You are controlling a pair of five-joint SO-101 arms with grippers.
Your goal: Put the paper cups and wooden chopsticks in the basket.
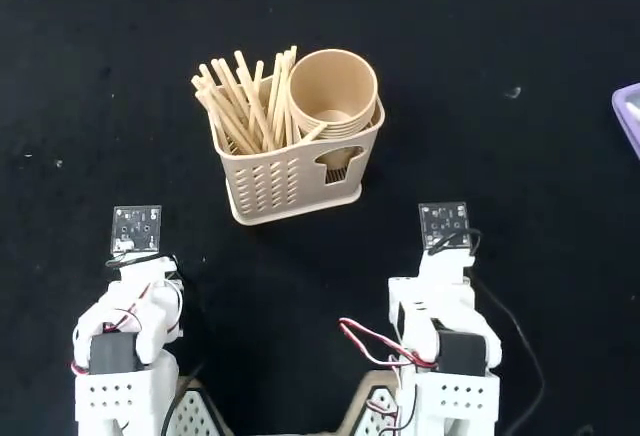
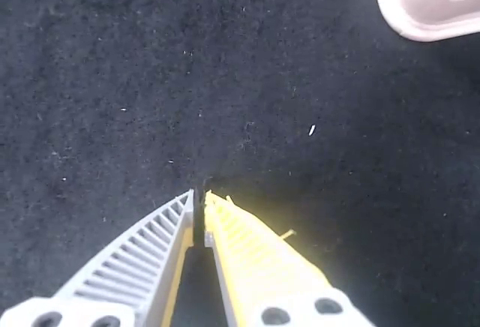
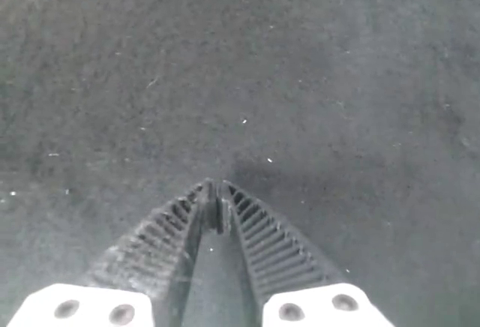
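Note:
A beige slotted basket stands on the black table beyond both arms. Stacked paper cups fill its right half and a bundle of wooden chopsticks leans in its left half. The left arm is folded back at the near left and the right arm at the near right, both well short of the basket. My left gripper is shut with nothing in it, hanging over bare black cloth, with a corner of the basket farther off. My right gripper is also shut and holds nothing.
A purple container's edge pokes in at the right side of the table. The black table cloth lies open around the basket. Red and black cables run between the arm bases.

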